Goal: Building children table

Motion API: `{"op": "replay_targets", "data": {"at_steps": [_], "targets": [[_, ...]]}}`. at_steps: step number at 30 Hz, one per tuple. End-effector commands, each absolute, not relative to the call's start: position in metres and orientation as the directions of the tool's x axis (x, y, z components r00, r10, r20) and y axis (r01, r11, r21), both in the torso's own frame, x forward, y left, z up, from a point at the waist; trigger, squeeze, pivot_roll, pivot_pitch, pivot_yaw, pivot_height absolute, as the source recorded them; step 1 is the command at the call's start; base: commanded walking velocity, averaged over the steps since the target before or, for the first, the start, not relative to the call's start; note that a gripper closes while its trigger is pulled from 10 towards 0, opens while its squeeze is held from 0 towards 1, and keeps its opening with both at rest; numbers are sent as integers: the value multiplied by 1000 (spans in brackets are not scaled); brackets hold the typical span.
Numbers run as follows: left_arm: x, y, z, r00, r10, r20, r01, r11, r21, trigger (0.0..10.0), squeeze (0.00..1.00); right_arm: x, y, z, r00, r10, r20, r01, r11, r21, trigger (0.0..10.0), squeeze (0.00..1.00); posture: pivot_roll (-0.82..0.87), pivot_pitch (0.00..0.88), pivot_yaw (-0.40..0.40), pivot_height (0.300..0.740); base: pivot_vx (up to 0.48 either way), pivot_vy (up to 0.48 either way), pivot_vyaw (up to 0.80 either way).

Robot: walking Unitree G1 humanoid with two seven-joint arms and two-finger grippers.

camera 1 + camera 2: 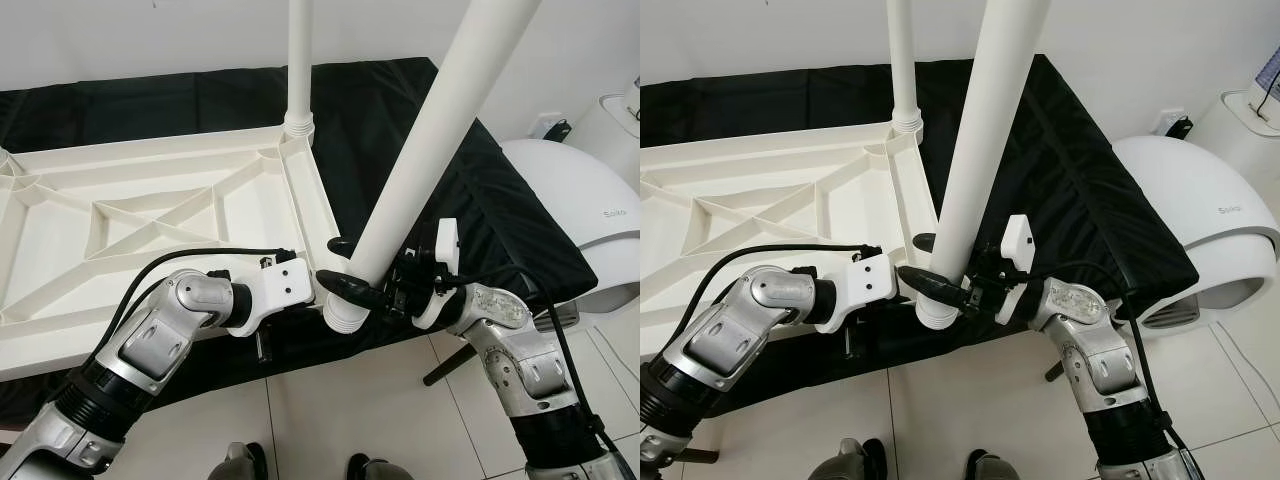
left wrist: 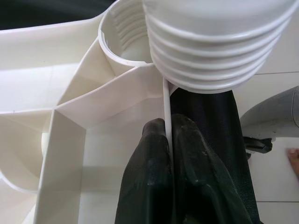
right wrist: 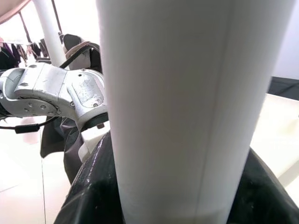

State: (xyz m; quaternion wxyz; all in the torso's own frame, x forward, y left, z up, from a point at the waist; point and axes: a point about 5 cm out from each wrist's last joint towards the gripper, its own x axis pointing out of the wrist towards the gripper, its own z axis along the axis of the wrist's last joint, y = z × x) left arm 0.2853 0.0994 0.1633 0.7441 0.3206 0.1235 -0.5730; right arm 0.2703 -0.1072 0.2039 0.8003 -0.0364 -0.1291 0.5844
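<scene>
A white plastic tabletop [image 1: 150, 215] is lying upside down, ribbed underside up, on a worktop [image 1: 470, 190] draped in black cloth, its near right corner reaching the cloth's front edge. One white leg [image 1: 299, 60] is already standing upright in the threaded socket at the far right corner. The right gripper [image 1: 352, 268] is wrapping its black fingers [image 1: 350, 288] around a second white leg [image 1: 440, 120], jaws pinching the tube just above its threaded end [image 2: 219, 51]; the leg is leaning, its top tilting away to the right while its lower end is hanging just off the tabletop's near right corner. In the left wrist view, that ribbed end is sitting right beside the open corner socket [image 2: 124, 39], offset from it rather than seated inside. The left gripper [image 2: 169, 140] is clamping the thin side wall of the tabletop just below that socket, jaws pressed together on the rim with one finger [image 2: 149, 163] on each face. A rounded white appliance [image 1: 580, 210] is standing on the tiled floor [image 1: 330, 420] to the right of the worktop, and the tips of dark shoes [image 1: 250, 462] are showing at the lower edge of the head views.
</scene>
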Motion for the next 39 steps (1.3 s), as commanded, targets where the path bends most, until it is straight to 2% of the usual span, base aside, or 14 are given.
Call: {"op": "replay_targets", "data": {"at_steps": [1, 6, 11, 39], "targets": [[284, 112, 141, 322, -703, -634, 943, 177, 282, 10000, 0, 275, -111, 186, 339, 935, 100, -924, 351, -152, 10000, 0, -11, 212, 10, 740, 0, 0, 0], [285, 112, 142, 325, -703, -633, 942, 178, 286, 10000, 0, 287, -121, 189, 425, 899, 110, -885, 438, -159, 10000, 0, -14, 206, 13, 740, 0, 0, 0], [285, 112, 142, 325, -703, -633, 941, 177, 287, 10000, 0, 290, -123, 188, 437, 894, 100, -879, 448, -163, 10000, 0, -14, 203, 14, 740, 0, 0, 0], [283, 111, 143, 330, -705, -628, 940, 182, 290, 10000, 0, 280, -115, 171, 351, 936, 13, -919, 347, -185, 10000, 0, -7, 215, 8, 740, 0, 0, 0]]}}
